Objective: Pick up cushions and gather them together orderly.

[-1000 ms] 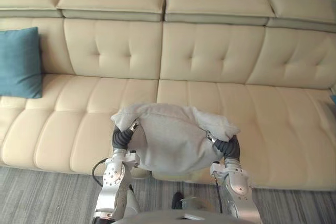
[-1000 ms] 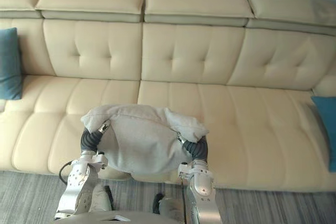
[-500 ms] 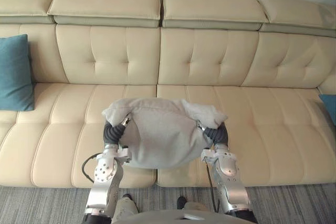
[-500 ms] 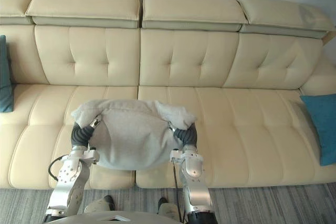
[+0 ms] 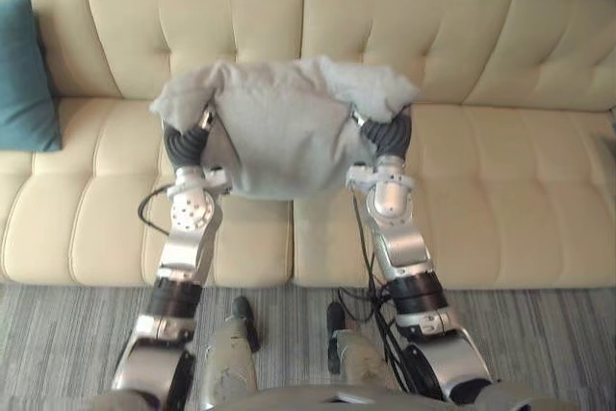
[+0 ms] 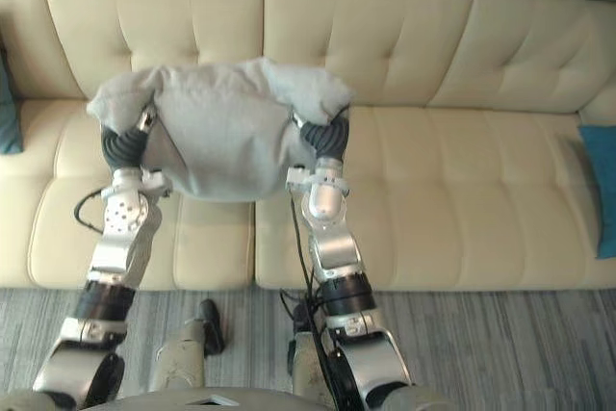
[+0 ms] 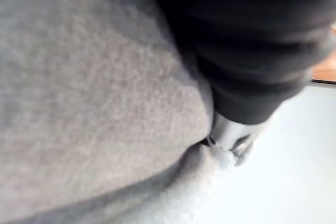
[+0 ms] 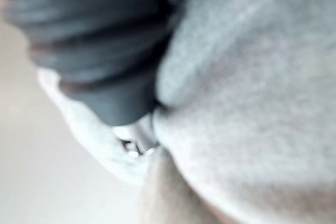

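Grey cushion (image 5: 284,137) farther forward — left hand (image 5: 181,146), right hand (image 5: 390,132) at its ends

grey cushion (image 5: 284,132) nearer sofa backrest (image 5: 452,36)

Home living rm: long cream tufted sofa (image 5: 481,199) spans 9 to 3 o'clock, teal cushion (image 5: 21,74) at 10, grey striped carpet (image 5: 58,334) at 6.
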